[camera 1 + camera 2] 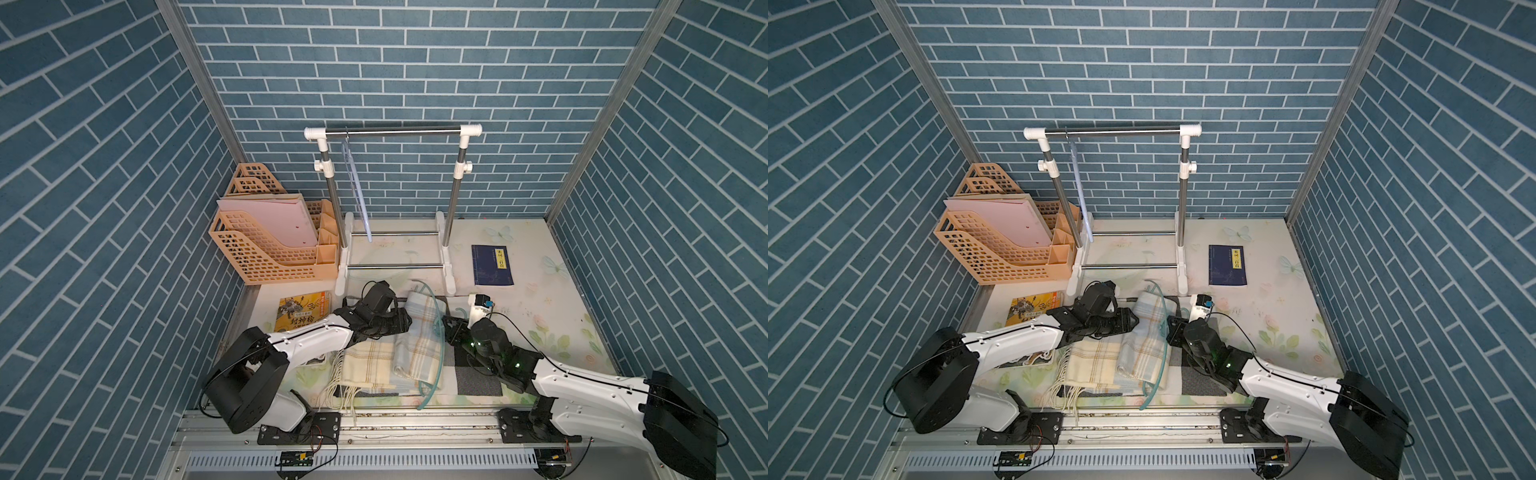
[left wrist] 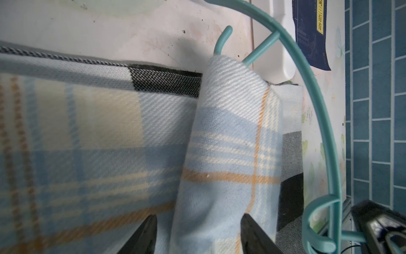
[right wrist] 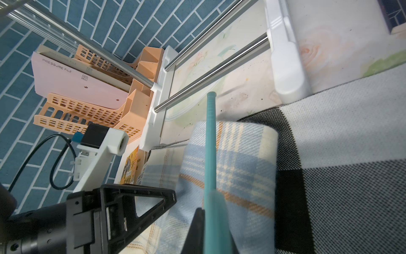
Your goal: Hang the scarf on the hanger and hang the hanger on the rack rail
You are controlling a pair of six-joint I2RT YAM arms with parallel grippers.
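- Your right hand (image 3: 213,222) is clenched on the thin teal plastic hanger (image 3: 209,143); the right wrist view shows the teal bar pinched between the dark fingers and running out over the cloth.
- Your left hand (image 2: 198,216) is released, its two black fingers (image 2: 142,235) standing apart on either side of a raised fold in the pale blue, cream and orange plaid scarf (image 1: 417,332).
- In the left wrist view one finger sits against that fold, while the other shows a narrow gap.
- The scarf lies at the front of the flower-printed bench (image 1: 540,316), between your two arms, with its cream fringe trailing toward the front rail.
- It rests on a black, grey and white checked cloth mat (image 1: 478,378).
- The hanger's long arc curves along the side of the scarf nearer your right arm, and its curled end sits close to the right hand.
- Behind the scarf stands the white-and-steel clothes rack (image 1: 392,132), with a pale blue-lavender plastic hanger (image 1: 355,187) hooked on its top bar.
- A peach plastic file organiser (image 1: 257,253) stands beside the rack.
- A dark blue book (image 1: 491,266) lies flat on the rack's other side.
- A yellow illustrated book (image 1: 301,311) lies partly under your left arm.
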